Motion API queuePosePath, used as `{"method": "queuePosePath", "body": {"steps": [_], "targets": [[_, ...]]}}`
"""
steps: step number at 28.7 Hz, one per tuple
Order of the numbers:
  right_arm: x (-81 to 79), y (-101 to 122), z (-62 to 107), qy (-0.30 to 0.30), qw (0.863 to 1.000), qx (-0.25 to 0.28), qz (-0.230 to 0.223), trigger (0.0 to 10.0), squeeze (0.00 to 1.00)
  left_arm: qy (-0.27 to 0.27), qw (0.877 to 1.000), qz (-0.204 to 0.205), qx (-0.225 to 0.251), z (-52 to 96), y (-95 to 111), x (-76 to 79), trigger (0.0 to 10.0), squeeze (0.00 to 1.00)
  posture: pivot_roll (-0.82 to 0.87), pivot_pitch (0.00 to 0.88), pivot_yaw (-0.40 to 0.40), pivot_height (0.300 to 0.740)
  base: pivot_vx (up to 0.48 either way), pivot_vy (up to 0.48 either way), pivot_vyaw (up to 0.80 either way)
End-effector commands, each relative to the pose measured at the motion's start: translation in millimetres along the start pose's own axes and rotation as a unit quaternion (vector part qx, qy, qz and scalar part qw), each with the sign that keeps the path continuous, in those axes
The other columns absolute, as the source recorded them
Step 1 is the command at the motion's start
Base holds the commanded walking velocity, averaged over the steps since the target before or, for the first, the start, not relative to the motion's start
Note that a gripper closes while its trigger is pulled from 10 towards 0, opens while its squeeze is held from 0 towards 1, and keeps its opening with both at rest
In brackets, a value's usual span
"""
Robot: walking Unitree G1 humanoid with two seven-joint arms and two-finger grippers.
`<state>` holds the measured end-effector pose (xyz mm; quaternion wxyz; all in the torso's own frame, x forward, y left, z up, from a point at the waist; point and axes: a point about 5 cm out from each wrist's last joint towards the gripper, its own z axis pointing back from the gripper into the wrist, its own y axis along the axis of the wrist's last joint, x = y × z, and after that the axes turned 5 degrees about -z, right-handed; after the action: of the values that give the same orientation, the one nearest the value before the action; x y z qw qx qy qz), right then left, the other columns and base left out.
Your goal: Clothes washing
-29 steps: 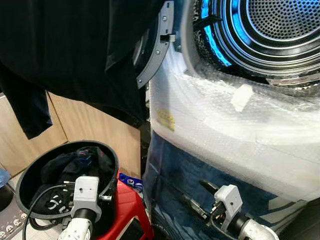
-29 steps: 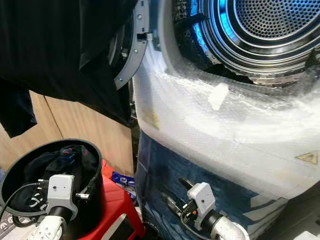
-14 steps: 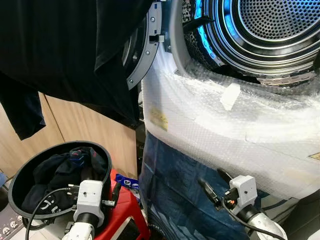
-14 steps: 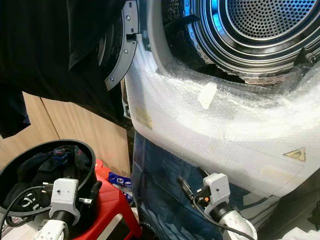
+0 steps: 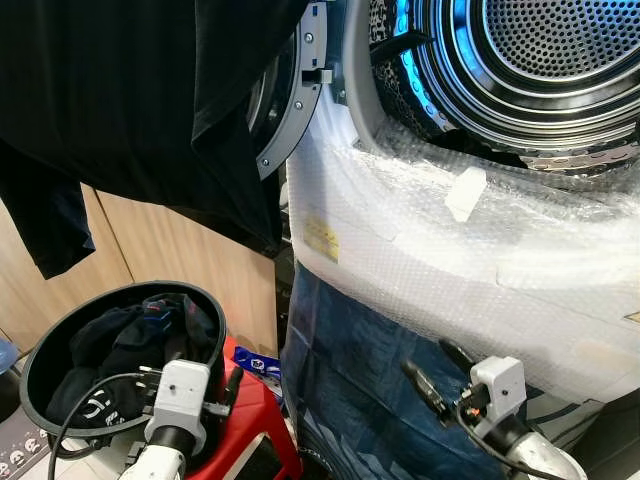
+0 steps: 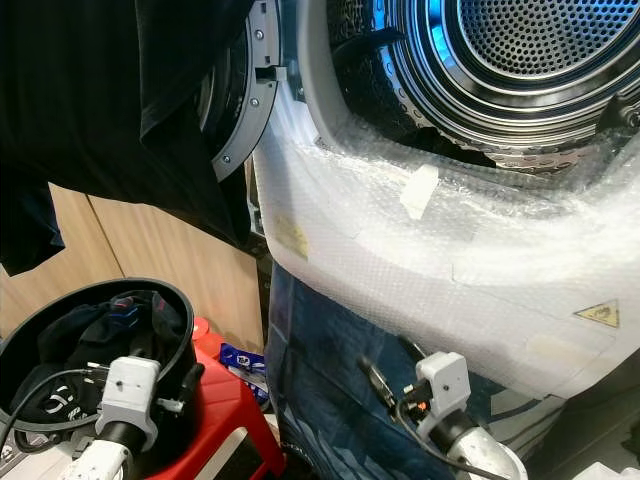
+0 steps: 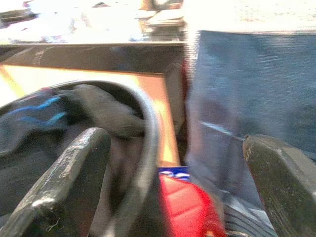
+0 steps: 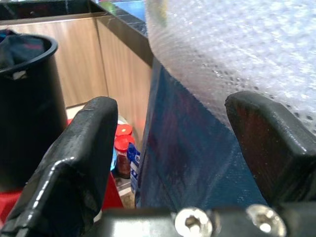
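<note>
The drum is glossy perforated metal with polished rings. Translucent bubble wrap, dimpled and shiny, covers the washer front above matt blue woven sheeting. The black garment at far left is soft matt cloth. The bucket is smooth black plastic, the stool glossy red plastic, the cabinet panels smooth wood laminate
</note>
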<state>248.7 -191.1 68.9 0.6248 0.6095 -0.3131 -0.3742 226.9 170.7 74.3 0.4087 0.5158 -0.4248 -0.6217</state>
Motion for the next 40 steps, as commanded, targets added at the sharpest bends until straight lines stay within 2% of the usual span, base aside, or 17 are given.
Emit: {"method": "queuePosePath", "body": {"steps": [1, 5, 20, 40], "targets": [[-2.7, 3.3, -0.1, 0.016, 1.000, -0.003, 0.008, 10.0, 0.00, -0.042, 0.999, -0.020, 0.019, 2.3, 6.6, 8.8, 10.0, 0.00, 0.05, 0.000, -0.041, 0.740, 0.000, 0.000, 0.00], [-5.7, 2.0, 1.3, 0.034, 0.999, -0.011, 0.013, 10.0, 0.00, -0.066, 0.997, -0.031, 0.021, 3.6, 7.1, 12.1, 10.0, 0.00, 0.05, 0.000, -0.035, 0.740, 0.000, 0.000, 0.00], [-10.2, -1.9, 1.8, 0.038, 0.999, -0.016, 0.003, 10.0, 0.00, -0.053, 0.998, -0.025, 0.013, 1.8, 5.4, 6.6, 10.0, 0.00, 0.04, 0.000, -0.029, 0.740, 0.000, 0.000, 0.00], [-10.1, -2.6, 1.3, 0.041, 0.999, -0.021, 0.003, 10.0, 0.00, -0.041, 0.999, -0.016, 0.013, 1.8, 5.2, 5.8, 10.0, 0.00, 0.04, 0.000, -0.035, 0.740, 0.279, 0.000, 0.00]]}}
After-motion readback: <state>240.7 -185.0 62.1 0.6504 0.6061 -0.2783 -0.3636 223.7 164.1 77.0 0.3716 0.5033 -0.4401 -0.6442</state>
